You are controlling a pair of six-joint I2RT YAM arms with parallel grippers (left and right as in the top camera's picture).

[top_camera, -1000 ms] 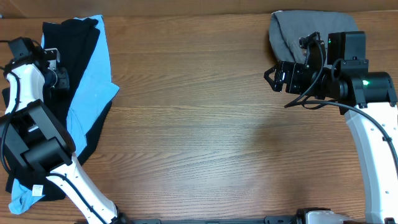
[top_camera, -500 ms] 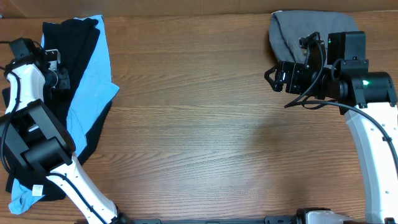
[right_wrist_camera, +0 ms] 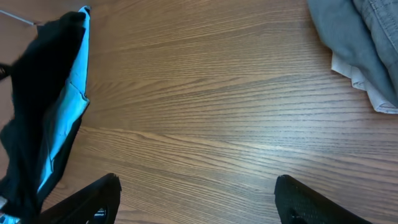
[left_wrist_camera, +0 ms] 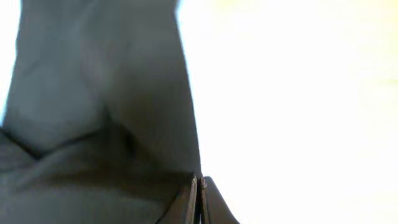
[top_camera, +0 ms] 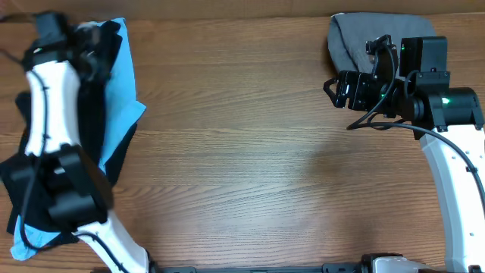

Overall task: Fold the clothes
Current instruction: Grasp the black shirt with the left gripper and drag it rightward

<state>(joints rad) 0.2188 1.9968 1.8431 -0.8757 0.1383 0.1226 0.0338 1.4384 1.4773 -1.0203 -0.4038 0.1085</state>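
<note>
Left hand pinched shut on black garment, right hand wide open, empty

A brown table with wood grain is shown, the grain being run lengthwise from its left edge to its right edge.

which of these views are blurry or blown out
Left wrist: the right half is blown out to pale white, and the black garment looks soft, close to the lens. Overhead: motion blur smears the left arm; the rest is sharp. Right wrist: crisp wood grain on the table, with a mild sheen.
</note>
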